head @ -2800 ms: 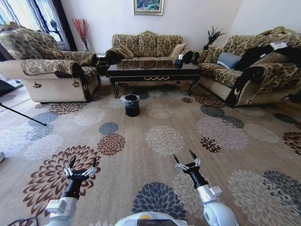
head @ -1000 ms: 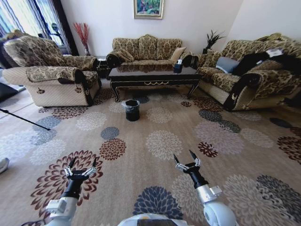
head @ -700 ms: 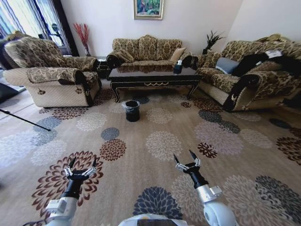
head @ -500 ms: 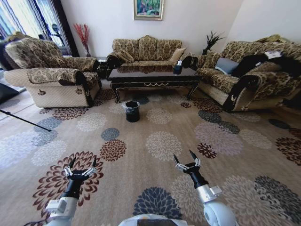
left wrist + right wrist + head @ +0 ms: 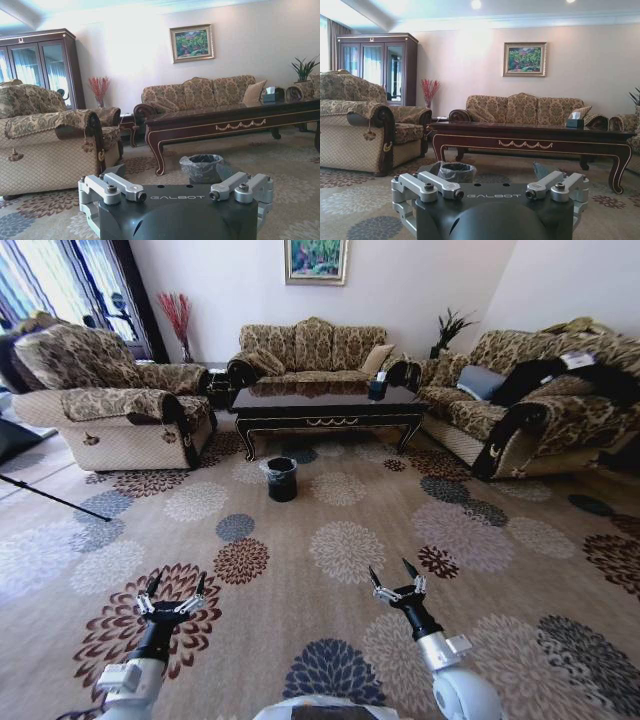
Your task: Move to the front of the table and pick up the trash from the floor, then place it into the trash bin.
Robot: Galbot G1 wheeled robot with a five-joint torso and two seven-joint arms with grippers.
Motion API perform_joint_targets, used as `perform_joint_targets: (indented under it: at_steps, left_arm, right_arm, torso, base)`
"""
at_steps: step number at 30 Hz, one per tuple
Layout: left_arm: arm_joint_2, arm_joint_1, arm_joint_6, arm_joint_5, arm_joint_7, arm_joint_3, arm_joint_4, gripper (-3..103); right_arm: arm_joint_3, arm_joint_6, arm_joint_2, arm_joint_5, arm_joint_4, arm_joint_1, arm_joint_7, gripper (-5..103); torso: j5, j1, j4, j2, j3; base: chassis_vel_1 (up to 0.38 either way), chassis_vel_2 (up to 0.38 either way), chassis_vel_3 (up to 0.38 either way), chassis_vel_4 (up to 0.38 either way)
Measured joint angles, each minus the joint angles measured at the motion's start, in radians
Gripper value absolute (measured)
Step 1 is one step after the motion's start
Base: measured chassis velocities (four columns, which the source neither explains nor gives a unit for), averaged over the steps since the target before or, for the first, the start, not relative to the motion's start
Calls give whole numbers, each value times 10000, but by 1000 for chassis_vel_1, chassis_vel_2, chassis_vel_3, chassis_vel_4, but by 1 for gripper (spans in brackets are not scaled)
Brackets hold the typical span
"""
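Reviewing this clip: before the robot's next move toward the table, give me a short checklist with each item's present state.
1. Left pincer free to grasp: ok, fingers spread, nothing held, high over the carpet.
2. Right pincer free to grasp: ok, open and holding nothing.
3. Robot at the table front: not ok, a wide stretch of flowered carpet lies between.
4. Trash bin upright: ok, standing on the carpet before the table with its liner over the rim.
5. Trash located on the floor: cannot tell, no bottle or paper can be made out from here.
6. Path to the bin: ok, only bare carpet ahead.
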Motion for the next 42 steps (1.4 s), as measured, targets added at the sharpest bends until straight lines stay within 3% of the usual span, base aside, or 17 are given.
perform_joint_targets:
  at_steps: [42]
  left_arm:
    - [0, 0, 0, 0, 0, 0, 0, 100]
  right_arm:
    - [0, 0, 0, 0, 0, 0, 0, 100]
  torso:
    - [0, 593, 0, 1680, 1085]
  base:
    - [0, 0, 0, 0]
